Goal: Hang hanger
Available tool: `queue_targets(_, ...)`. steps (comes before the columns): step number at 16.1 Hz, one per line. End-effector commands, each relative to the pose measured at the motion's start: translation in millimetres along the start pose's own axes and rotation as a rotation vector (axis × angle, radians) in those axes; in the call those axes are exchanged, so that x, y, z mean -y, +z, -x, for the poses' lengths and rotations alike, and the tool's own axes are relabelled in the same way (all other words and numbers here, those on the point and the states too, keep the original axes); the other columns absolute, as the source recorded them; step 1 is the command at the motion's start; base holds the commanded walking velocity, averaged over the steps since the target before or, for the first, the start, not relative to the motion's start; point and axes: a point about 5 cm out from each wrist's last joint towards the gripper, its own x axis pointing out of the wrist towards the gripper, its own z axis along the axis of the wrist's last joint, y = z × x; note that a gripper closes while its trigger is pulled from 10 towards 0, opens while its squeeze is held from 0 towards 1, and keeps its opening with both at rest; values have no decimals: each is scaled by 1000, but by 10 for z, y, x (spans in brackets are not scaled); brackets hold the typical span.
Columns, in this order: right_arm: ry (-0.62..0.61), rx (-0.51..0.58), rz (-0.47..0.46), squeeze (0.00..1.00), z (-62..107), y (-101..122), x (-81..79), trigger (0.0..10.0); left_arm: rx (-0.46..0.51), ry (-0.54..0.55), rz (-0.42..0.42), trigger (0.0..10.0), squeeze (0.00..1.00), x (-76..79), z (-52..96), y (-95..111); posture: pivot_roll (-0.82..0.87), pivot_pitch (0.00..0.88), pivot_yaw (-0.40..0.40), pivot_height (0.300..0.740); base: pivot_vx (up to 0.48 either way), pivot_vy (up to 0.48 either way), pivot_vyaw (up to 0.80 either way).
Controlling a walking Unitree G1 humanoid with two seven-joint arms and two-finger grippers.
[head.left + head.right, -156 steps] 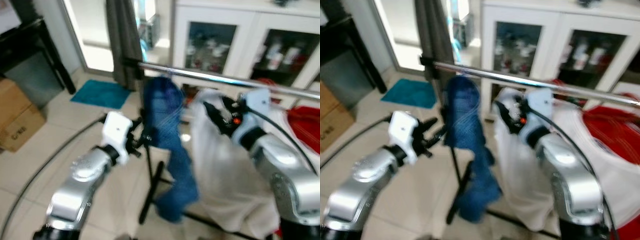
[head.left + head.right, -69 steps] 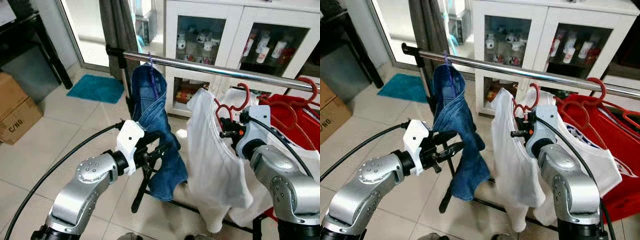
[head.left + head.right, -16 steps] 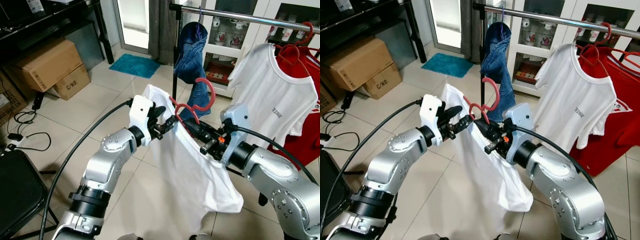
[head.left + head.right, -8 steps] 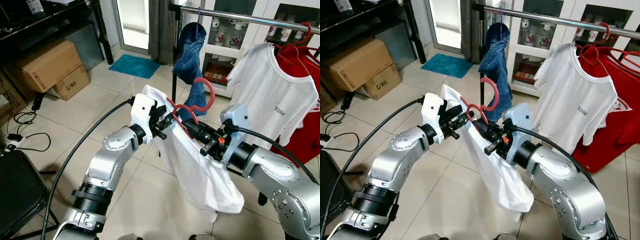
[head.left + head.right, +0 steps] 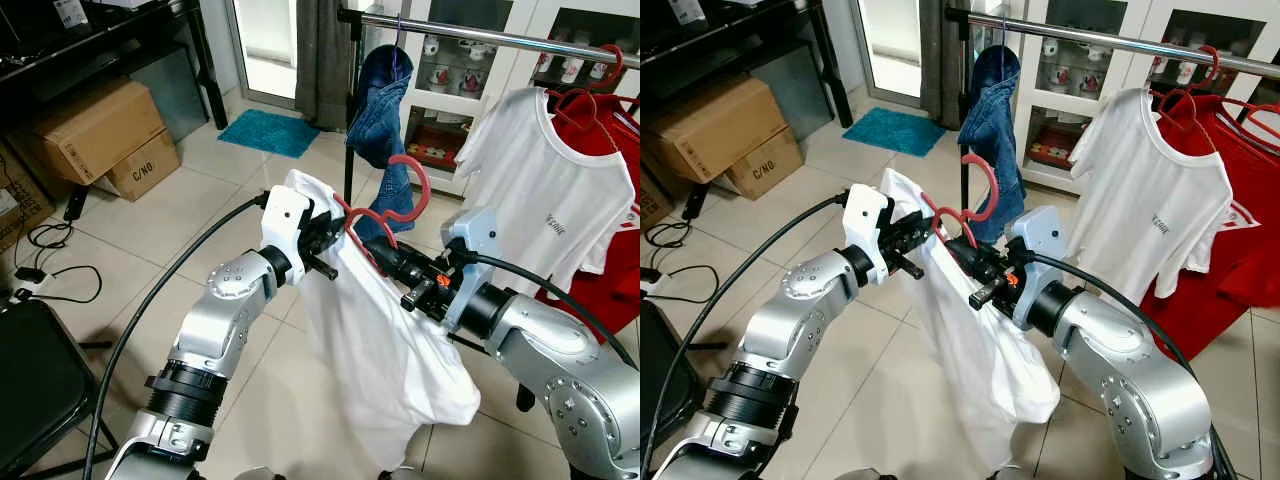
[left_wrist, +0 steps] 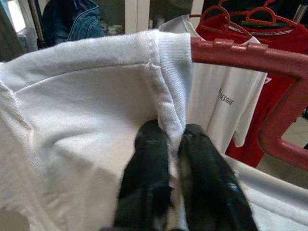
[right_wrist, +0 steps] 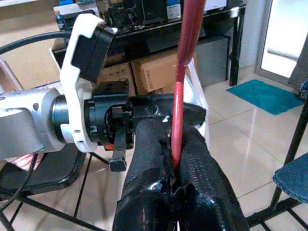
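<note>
**Inspector:** Starting with the largest item: a clothes rail (image 5: 480, 32) runs across the top of the head views, in front of a white glass-door cabinet (image 5: 450, 60). What hangs on it?

**Assistant:** A pair of blue jeans (image 5: 385, 100) at the robot's left end, then a white printed T-shirt (image 5: 545, 190), then red garments (image 5: 1235, 180) on red hangers at the right. Cardboard boxes (image 5: 95, 130) sit on the tiled floor (image 5: 180, 210) to the left, near a teal mat (image 5: 265, 132).

**Inspector:** Location of the task item?

**Assistant:** The red hanger (image 5: 385, 205) is off the rail, held in mid-air between the two arms, in front of and below the jeans. A plain white shirt (image 5: 380, 340) is draped on it and hangs down toward the floor. The hook curls upward above the shirt collar.

**Inspector:** State of the left tool (image 6: 174, 139)?

**Assistant:** Pressed together, pinching the ribbed collar of the white shirt, just beside the hanger's shoulder bar, as the left wrist view confirms.

**Inspector:** And the right tool (image 7: 174, 163)?

**Assistant:** Its two black fingers are pinched on the thin red stem of the hanger, per the right wrist view. Both tools meet close together at the neck of the shirt.
</note>
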Motion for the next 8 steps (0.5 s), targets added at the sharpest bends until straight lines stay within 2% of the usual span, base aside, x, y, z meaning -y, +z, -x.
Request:
queue_targets(1, 21, 30, 19, 0, -3, 54, -30, 0, 10, 3, -13, 0, 0, -11, -14, 39, -130, 29, 53, 740, 0, 0, 0)
queue_targets(4, -9, 19, 20, 0, -2, 37, 9, 0, 16, 3, -14, 0, 0, -5, -9, 44, -131, 20, 53, 740, 0, 0, 0)
queue_targets(6, -120, -18, 18, 0, 3, -15, 137, 0, 25, -7, -15, 0, 0, 17, 15, 62, -131, 18, 56, 740, 0, 0, 0)
queue_targets(7, -120, -18, 18, 0, 3, -15, 137, 0, 25, -7, -15, 0, 0, 17, 15, 62, -131, 18, 56, 740, 0, 0, 0)
queue_targets(8, -225, -57, 24, 0, 26, -81, 270, 0, 31, -12, -17, 0, 0, 28, 47, 80, -130, 17, 55, 740, 0, 0, 0)
